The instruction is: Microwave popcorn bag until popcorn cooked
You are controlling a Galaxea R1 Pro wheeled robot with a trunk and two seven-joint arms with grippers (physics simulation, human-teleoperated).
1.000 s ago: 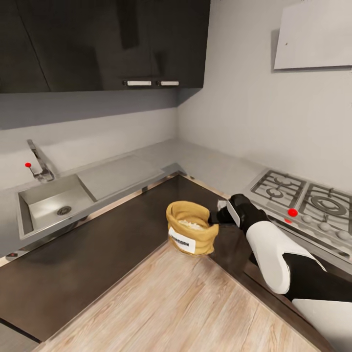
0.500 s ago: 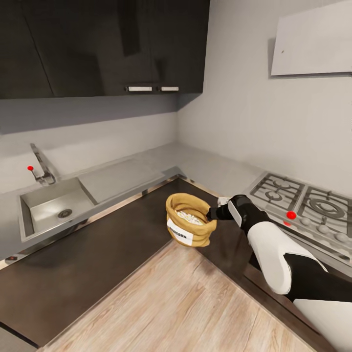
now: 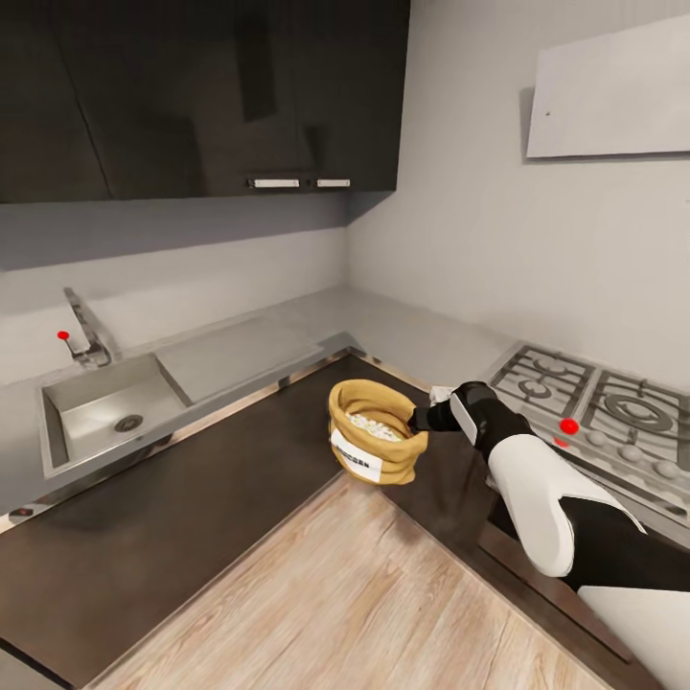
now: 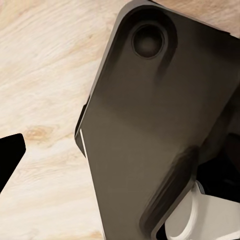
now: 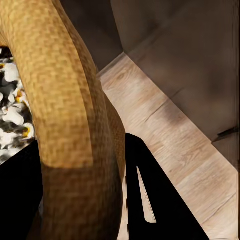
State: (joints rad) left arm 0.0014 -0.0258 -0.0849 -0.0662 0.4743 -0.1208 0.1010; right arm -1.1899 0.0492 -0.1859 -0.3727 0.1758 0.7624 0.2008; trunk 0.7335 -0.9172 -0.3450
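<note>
Jaws of the right gripper pinch the rolled rim of the popcorn bag, one finger outside the tan wall and the other inside the mouth, as the right wrist view shows. Gripping the rim rather than the body leaves the sack upright and its opening upward, so the popcorn, whitish pieces lying inside the bag, is less likely to spill while carried. The bag hangs off the surface, in front of the inner corner of the countertop, over the dark lower cabinets and high above the wood floor; its white label faces away from the gripper. To the left of the bag lies the sink with its tap, set into the countertop; the gas hob lies on the other leg of the countertop, on the arm's side of the bag. Upper dark cabinets hang above the countertop. Left gripper: its wrist view shows a dark robot panel over the floor, and whether its jaws are spread or pressed together cannot be told.
</note>
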